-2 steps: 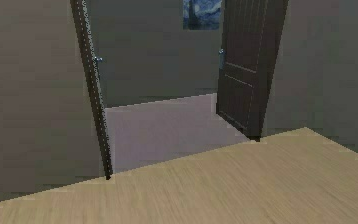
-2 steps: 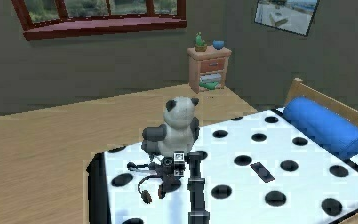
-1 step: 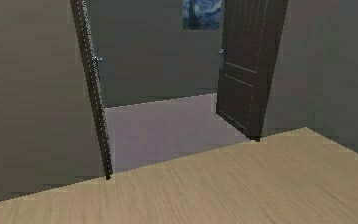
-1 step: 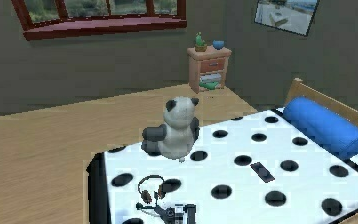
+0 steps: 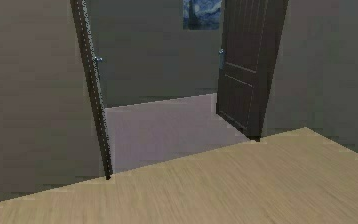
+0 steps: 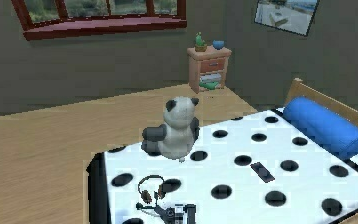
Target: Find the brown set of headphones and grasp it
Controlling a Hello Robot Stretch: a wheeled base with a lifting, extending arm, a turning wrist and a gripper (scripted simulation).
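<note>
A dark, thin-banded set of headphones (image 6: 153, 188) lies on the white, black-spotted bed cover (image 6: 287, 150), near the bed's near corner in the arm side view. Just below it, at the picture's bottom edge, the gripper (image 6: 177, 211) shows as a small dark shape with pale bits. The bed cover lies right behind it, so I cannot tell whether it holds anything. Whether it touches the headphones cannot be told. A small dark blob (image 6: 137, 207) lies to the left of the gripper on the cover.
A panda toy (image 6: 174, 128) sits on the bed beside a flat dark bar (image 6: 260, 172) and a blue pillow (image 6: 322, 125). A nightstand (image 6: 209, 68) stands by the far wall to the right of a window (image 6: 97, 14). In the forward view, a dark door (image 5: 247, 65) stands ajar at a doorway (image 5: 157, 100).
</note>
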